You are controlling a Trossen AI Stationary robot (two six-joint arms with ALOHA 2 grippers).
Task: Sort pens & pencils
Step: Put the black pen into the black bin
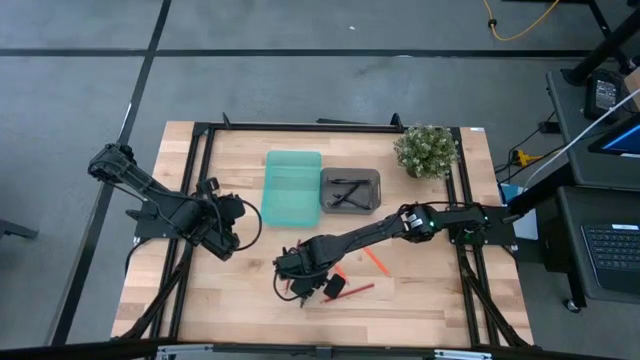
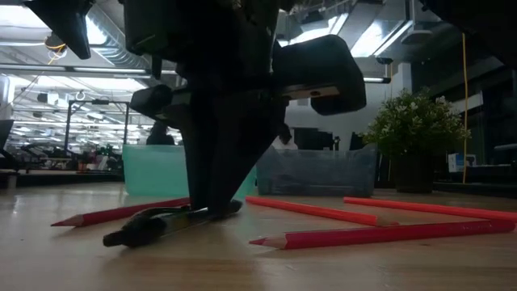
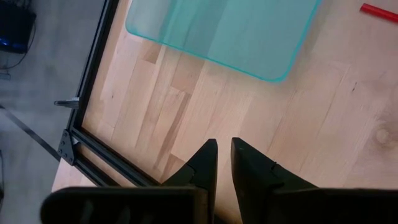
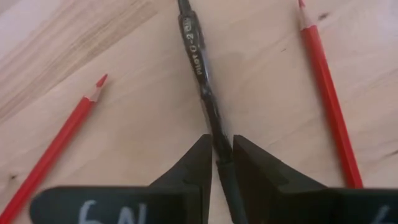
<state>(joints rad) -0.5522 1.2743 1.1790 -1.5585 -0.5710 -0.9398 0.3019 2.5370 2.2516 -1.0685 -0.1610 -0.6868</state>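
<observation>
Fingers of right gripper (image 4: 221,163) were around black pen (image 4: 200,74), low on desk (image 1: 230,300) between red pencils (image 4: 326,93). Left gripper (image 3: 222,163) nearly closed, empty. You'd want straight lift before grey tray (image 1: 350,191).

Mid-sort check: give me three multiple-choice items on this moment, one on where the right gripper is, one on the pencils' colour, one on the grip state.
1. Where is the right gripper?
A. Over the teal tray
B. Low at the table's front, among the pencils
C. Beside the plant

2. What colour are the loose pencils on the table?
A. Red
B. Blue
C. Green

3. What do the right gripper's fingers do?
A. Stand wide open
B. Sit around a black pen
C. Grip a red pencil

Answers: 1 B, the high view shows it at the front; 2 A, all are red; 3 B, its wrist view shows the pen between the fingers.
</observation>
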